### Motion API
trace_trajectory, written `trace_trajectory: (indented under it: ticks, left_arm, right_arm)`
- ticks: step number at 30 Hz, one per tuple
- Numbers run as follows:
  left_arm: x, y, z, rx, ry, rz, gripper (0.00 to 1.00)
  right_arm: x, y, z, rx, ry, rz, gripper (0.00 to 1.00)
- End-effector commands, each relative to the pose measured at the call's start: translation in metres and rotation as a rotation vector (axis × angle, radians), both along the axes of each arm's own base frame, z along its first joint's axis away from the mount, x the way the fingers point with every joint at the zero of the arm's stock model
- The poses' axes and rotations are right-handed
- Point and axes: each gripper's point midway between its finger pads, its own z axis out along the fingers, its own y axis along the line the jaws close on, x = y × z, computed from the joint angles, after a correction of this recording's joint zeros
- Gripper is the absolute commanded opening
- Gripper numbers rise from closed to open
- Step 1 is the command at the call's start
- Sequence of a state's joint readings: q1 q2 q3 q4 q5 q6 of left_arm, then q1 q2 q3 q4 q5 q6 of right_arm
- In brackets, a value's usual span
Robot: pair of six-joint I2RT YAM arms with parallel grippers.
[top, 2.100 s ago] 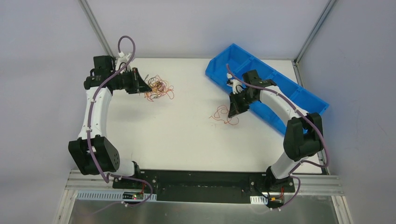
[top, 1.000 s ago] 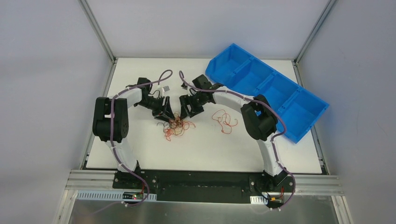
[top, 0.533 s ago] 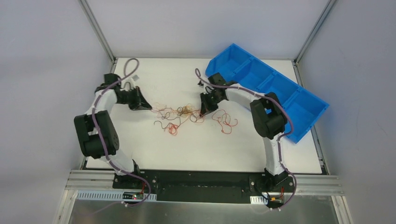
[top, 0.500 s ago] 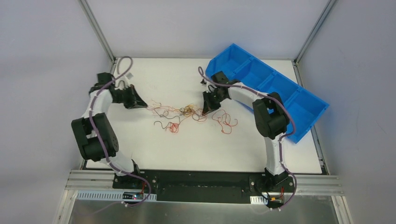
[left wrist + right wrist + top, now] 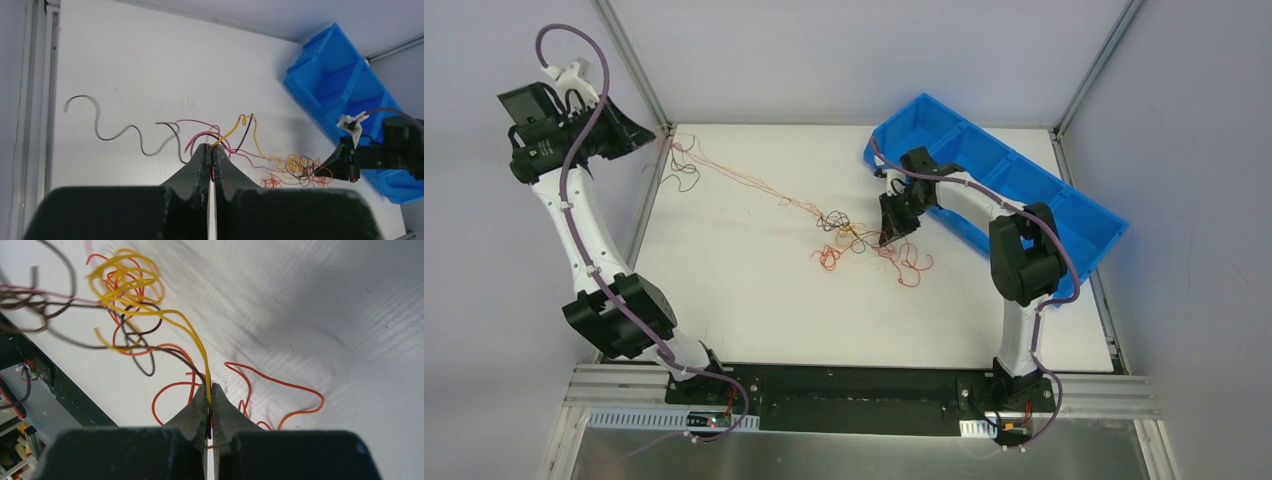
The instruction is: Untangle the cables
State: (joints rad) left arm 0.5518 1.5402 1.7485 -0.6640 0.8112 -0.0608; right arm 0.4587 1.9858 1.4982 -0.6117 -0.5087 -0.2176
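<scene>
Black left gripper (image 5: 210, 150) pinches thin wire ends high by the far left corner of the table (image 5: 724, 290); right gripper (image 5: 210, 388) pinches a yellow one. Cables (image 5: 836, 222) stretch across between them, but a knot (image 5: 300, 165) in the middle is left.

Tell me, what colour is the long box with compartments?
The box is bright blue. The top camera shows it best.

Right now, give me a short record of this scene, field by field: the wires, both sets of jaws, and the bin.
wires: hair-thin curly wires in orange, yellow, pink and dark brown, knotted mid-table, strands stretched to the far left corner
left jaws: shut on the stretched strands, raised off the table
right jaws: shut on a yellow strand, beside the knot
bin: blue plastic divided bin, far right
</scene>
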Motion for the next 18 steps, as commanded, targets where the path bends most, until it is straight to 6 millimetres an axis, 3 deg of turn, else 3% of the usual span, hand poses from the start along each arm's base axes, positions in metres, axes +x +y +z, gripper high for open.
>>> trace_trajectory:
  ticks: [1,9,12,18]
  left_arm:
    - [0.009,0.003,0.054,-0.028,-0.103,0.039,0.00]
    - [0.020,-0.004,0.164,-0.071,-0.354,0.028,0.00]
    - [0.024,-0.007,0.192,-0.094,-0.429,0.005,0.00]
    - [0.025,-0.018,0.188,-0.154,-0.418,-0.072,0.00]
  right_arm:
    - [-0.014,-0.013,0.010,-0.021,-0.007,0.039,0.00]
    - [-0.033,-0.030,-0.018,-0.087,0.028,0.104,0.00]
    - [-0.033,-0.031,-0.022,-0.098,0.030,0.112,0.00]
    - [-0.026,-0.023,-0.012,-0.068,0.018,0.107,0.00]
